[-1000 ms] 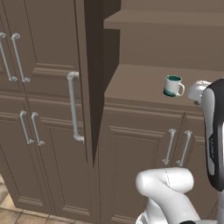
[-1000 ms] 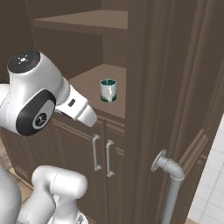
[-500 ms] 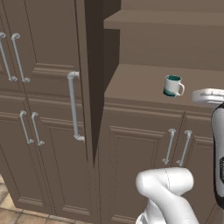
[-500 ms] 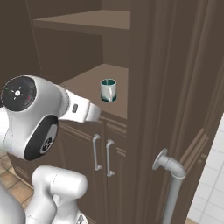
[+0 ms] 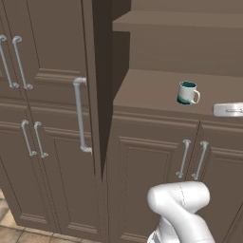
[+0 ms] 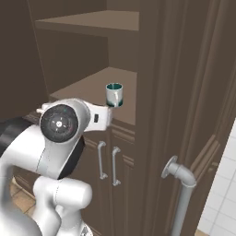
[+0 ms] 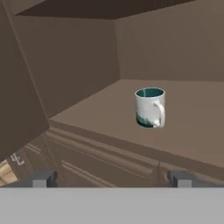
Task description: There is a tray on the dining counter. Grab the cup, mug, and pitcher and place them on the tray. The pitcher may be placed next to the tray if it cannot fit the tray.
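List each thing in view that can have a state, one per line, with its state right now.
mug: upright on the open brown shelf, handle toward the hand camera, not held.
end effector: open, short of the mug, holding nothing.
tall cabinet door: swung open, edge toward the left base camera.
lower cabinet doors: closed.

dark brown cabinets (image 5: 42, 118) with silver handles (image 5: 79, 116); open shelf (image 5: 156, 92) recess.
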